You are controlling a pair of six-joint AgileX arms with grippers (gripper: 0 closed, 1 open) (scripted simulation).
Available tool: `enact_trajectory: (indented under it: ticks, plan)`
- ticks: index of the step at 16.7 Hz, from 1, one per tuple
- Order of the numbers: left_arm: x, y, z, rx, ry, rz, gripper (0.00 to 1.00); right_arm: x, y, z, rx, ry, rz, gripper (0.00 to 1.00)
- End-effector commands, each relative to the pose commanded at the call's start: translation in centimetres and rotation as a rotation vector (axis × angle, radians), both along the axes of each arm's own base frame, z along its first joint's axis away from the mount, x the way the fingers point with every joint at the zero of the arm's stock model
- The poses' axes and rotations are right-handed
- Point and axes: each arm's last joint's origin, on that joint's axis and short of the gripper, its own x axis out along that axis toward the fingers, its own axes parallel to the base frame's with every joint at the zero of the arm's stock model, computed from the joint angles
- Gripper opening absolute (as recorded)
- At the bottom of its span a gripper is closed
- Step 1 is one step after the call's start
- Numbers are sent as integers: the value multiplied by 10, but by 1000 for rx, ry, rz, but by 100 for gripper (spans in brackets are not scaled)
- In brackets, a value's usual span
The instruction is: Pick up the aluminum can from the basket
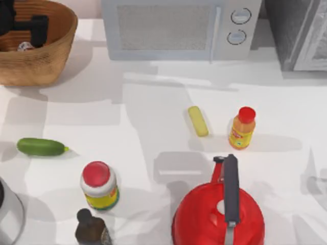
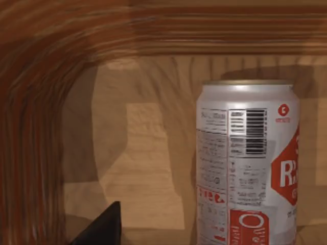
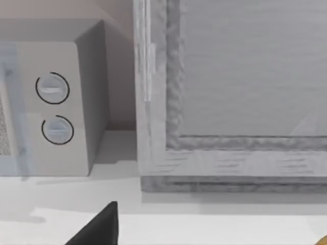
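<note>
The woven basket [image 1: 48, 56] stands at the table's far left corner, and its ribbed brown wall [image 2: 46, 102] curves around the left wrist view. The aluminum can [image 2: 248, 163], white with red markings and a barcode, lies on its side on the basket floor; a sliver of the can [image 1: 23, 46] shows from above. My left gripper [image 1: 26, 30] is down inside the basket just above the can, open, with one dark fingertip [image 2: 104, 227] beside the can and apart from it. One fingertip [image 3: 102, 227] of my right arm's open gripper shows, facing the microwave.
A microwave [image 1: 173, 28] and a grey appliance [image 1: 301, 35] line the back. On the table lie a cucumber [image 1: 41, 147], a red-lidded jar [image 1: 99, 186], a dark bottle [image 1: 91, 229], a yellow piece [image 1: 198, 121], an orange bottle [image 1: 241, 127] and a red kettle [image 1: 218, 214].
</note>
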Motion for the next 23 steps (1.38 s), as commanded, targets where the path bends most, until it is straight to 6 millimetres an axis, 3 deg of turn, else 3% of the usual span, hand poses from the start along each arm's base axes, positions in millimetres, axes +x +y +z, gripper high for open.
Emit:
enact_trajectory:
  ticks: [3, 8, 13, 23]
  plan:
    - [3, -2, -7, 0, -1, -2, 100, 0, 0, 0, 0, 0, 0, 100]
    - [17, -3, -52, 0, -1, -1, 100, 0, 0, 0, 0, 0, 0, 100]
    - [18, -3, -57, 0, 0, 0, 100, 0, 0, 0, 0, 0, 0, 100]
    - [18, -3, -57, 0, 0, 0, 25, 0, 0, 0, 0, 0, 0, 100]
